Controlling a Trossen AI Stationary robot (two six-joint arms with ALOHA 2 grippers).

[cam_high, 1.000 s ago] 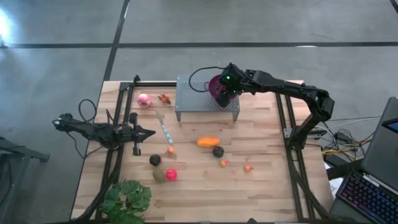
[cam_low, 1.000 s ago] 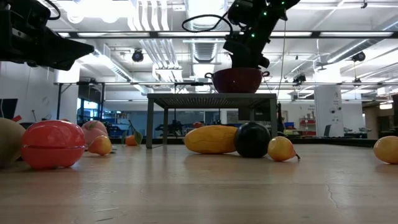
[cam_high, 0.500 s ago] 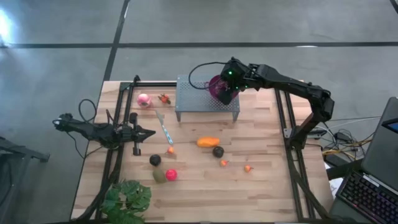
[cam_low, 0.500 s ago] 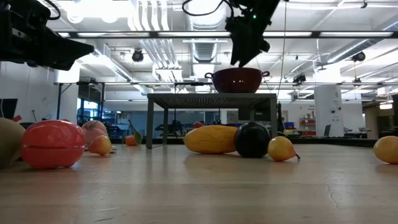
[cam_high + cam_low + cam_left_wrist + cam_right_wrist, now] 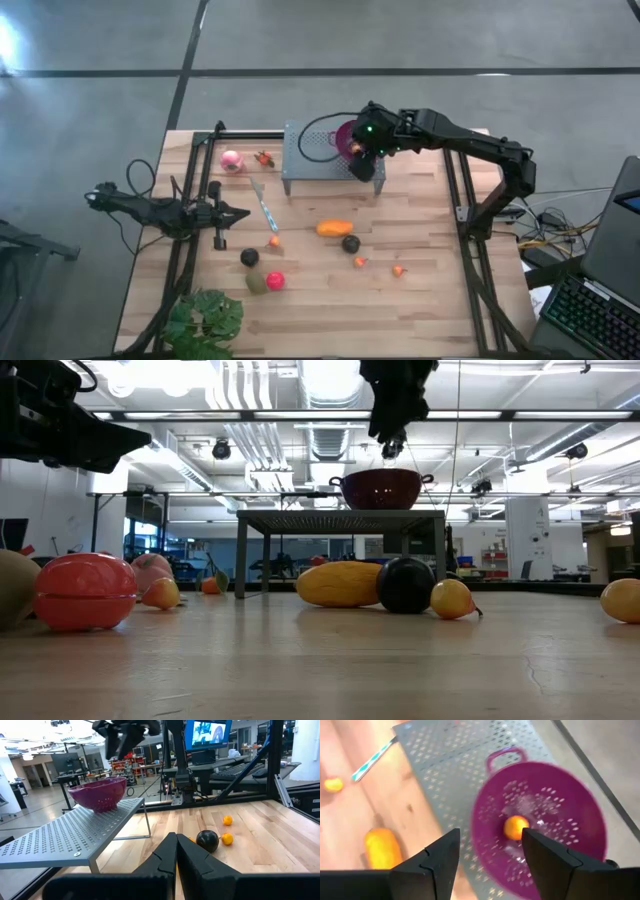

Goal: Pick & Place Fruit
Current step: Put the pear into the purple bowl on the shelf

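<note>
The purple perforated bowl (image 5: 343,136) stands on a grey perforated metal stand (image 5: 318,160) at the table's far side, with one small orange fruit (image 5: 515,827) lying in its bottom. My right gripper (image 5: 490,840) hangs open above the bowl's near rim (image 5: 392,444) with nothing between its fingers. More fruit lies on the wood: a pink ball (image 5: 232,160), an elongated orange piece (image 5: 335,228), two dark balls (image 5: 351,244) (image 5: 249,258), a red ball (image 5: 275,281), an olive piece (image 5: 257,283) and small orange bits (image 5: 360,262). My left gripper (image 5: 243,212) waits shut at the left, pointing level.
A teal-striped stick (image 5: 264,205) lies beside the stand's left legs. A leafy green plant (image 5: 205,322) sits at the near left corner. Black frame rails run along the table's left and right sides (image 5: 470,250). Bare wood shows near the front edge.
My right gripper has risen out of the bowl and drawn slightly toward the table's near edge. The bowl has stayed where it was on the stand.
</note>
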